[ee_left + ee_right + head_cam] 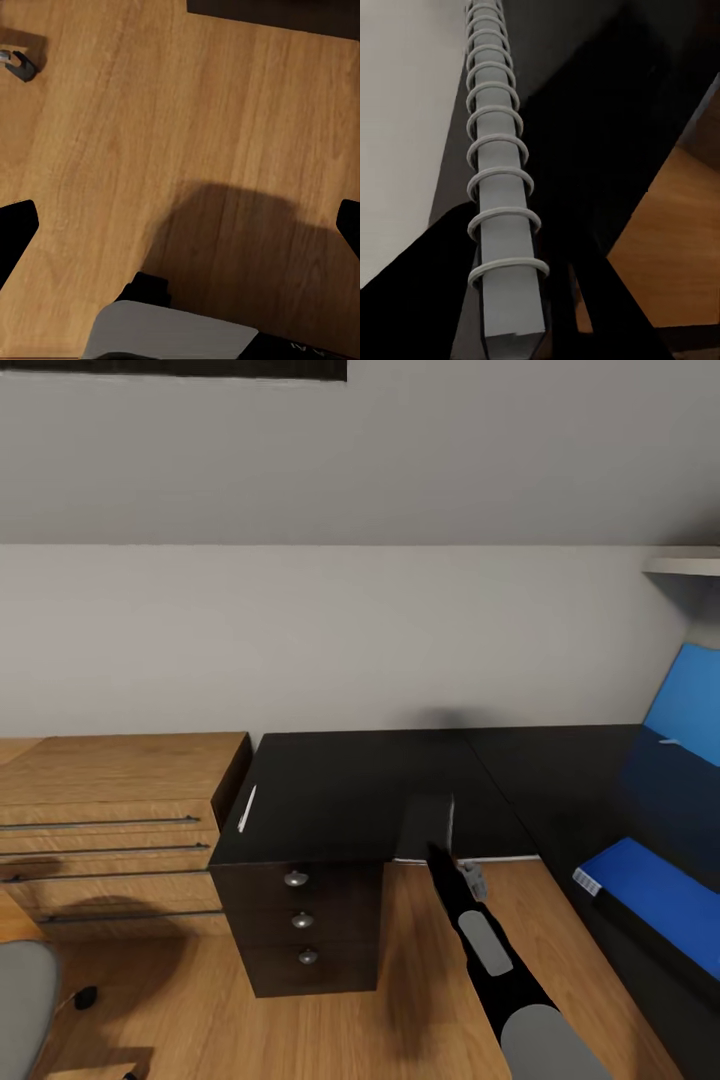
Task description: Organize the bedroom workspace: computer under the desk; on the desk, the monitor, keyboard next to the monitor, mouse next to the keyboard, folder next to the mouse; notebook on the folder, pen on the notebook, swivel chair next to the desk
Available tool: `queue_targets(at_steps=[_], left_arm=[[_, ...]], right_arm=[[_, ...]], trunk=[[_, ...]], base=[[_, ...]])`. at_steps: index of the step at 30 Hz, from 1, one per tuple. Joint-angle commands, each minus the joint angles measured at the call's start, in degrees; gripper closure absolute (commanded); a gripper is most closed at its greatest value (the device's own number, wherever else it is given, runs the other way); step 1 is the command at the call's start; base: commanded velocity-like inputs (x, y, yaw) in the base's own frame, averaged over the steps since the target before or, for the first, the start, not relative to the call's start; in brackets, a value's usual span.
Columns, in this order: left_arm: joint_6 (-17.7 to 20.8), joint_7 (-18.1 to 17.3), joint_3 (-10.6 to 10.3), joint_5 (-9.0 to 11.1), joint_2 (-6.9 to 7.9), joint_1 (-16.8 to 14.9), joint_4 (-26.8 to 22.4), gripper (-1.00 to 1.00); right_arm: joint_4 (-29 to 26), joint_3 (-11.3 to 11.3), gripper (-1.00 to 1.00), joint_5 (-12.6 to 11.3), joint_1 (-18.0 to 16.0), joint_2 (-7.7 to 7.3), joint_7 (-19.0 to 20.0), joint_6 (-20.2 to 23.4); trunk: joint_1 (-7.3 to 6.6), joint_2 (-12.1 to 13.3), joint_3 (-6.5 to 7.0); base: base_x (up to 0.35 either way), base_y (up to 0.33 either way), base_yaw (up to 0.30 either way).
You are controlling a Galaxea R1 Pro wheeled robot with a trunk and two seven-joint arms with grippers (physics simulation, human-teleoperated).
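Head view: right gripper is clamping the notebook at the desk front edge, well apart from the folder; dragging it sideways is risking a slip onto the floor.

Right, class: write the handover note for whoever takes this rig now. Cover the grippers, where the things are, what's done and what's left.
Left gripper: open, empty, over the wooden floor.
Right gripper: shut on the notebook at its spiral spine, by the desk's front edge.
Folder: already on the desk, at the right.
Pen: on the desk's left edge, above the drawers.
Swivel chair: at the left, apart from the desk.
Left to do: notebook onto folder, pen on top, chair up to the desk.
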Motion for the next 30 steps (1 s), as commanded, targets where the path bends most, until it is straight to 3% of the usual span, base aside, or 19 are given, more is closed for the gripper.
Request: queue_targets(at_steps=[1, 9, 10, 14, 15, 18, 25, 26, 27, 30], left_arm=[[-0.43, 0.25, -0.25, 0.6, 0.04, -0.05, -0.06, -1.0], [-0.43, 0.26, -0.25, 0.6, -0.09, -0.06, 0.06, -1.0], [-0.43, 0.26, -0.25, 0.6, -0.11, -0.05, 0.06, -1.0], [-0.43, 0.26, -0.25, 0.6, -0.12, -0.07, 0.08, -1.0], [-0.38, 0.23, -0.25, 0.6, -0.13, -0.09, 0.2, -1.0], [-0.35, 0.2, -0.25, 0.6, -0.5, -0.06, 0.65, -1.0], [-0.34, 0.18, -0.21, 0.6, -1.0, -0.05, 1.33, -1.0], [-0.34, 0.18, -0.21, 0.6, -1.03, -0.03, 1.47, -1.0], [-0.34, 0.17, -0.19, 0.6, -1.08, -0.04, 1.91, -1.0], [-0.34, 0.17, -0.17, 0.6, -1.18, -0.06, 2.3, -1.0]], right_arm=[[-0.17, -0.18, 1.0, -0.6, -0.01, 0.04, 0.53, -0.01], [-7.46, -0.3, 1.0, -0.67, 2.49, 0.04, 0.66, -0.02], [-11.15, -0.45, 1.0, -0.67, 3.62, 0.02, 0.38, -0.02], [-13.35, -1.4, 1.0, -0.68, 4.14, -0.32, 0.01, 0.0], [-14.66, -5.23, 1.0, -0.68, 4.41, -0.78, -0.81, 0.07], [-16.61, -7.86, 1.0, -0.61, 4.45, -1.16, -2.21, 0.29], [-18.89, -10.71, 1.0, -0.75, 4.46, -3.25, -5.39, 0.63], [-19.44, -11.74, 1.0, -0.85, 4.46, -3.57, -6.23, 0.93], [-20.74, -15.49, 1.0, -1.91, 4.46, -4.14, -8.44, 4.13], [-21.85, -18.54, 1.0, -2.71, 4.46, -4.23, -9.42, 7.39]], trunk=[[-0.22, 0.39, 0.14], [-1.98, 3.6, 1.58], [-2.2, 4.0, 1.76], [-3.08, 5.61, 2.48], [-3.08, 5.61, 2.48], [-3.08, 5.61, 2.48], [-3.08, 5.61, 2.48], [-3.08, 5.61, 2.48], [-3.08, 5.61, 2.48], [-3.08, 5.61, 2.48]], base=[[0.0, 0.0, 0.0], [0.0, 0.0, 0.0], [0.0, 0.0, 0.0], [0.0, 0.0, 0.0], [0.0, 0.0, -0.105], [0.0, 0.0, -0.189], [0.0, 0.0, -0.249], [0.0, 0.0, -0.261], [0.0, 0.0, -0.264], [0.0, 0.0, -0.264]])
